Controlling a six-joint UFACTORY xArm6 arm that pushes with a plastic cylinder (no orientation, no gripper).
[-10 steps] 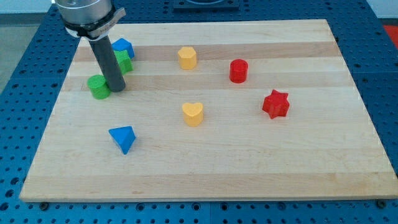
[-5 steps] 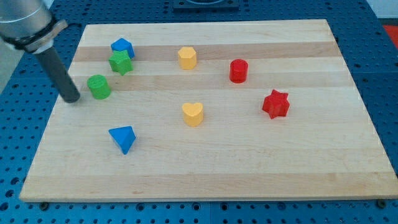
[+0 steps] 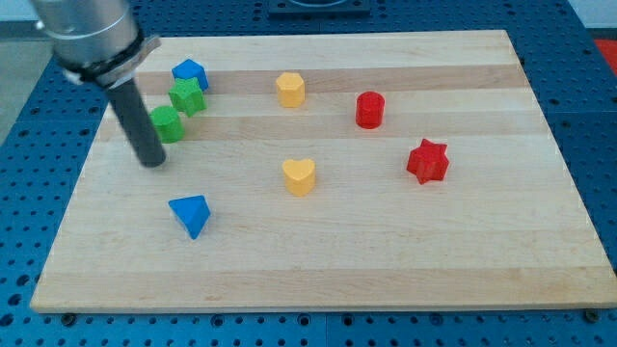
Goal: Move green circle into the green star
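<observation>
Now | push step underway | end effector: gripless rod, holds nothing; tip (image 3: 152,162) just below-left of green circle (image 3: 167,124) | circle near green star (image 3: 187,96), contact unclear | next: short up-right push needed

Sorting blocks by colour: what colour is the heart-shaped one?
Yellow: the heart block, seen in the camera view.

Probably a lab, blue perforated bench (image 3: 39,145), wooden board (image 3: 386,251)

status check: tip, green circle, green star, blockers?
My tip sits just below-left of the green circle. Circle is close under the green star; contact unclear. Nothing between them; blue block sits behind the star.
</observation>
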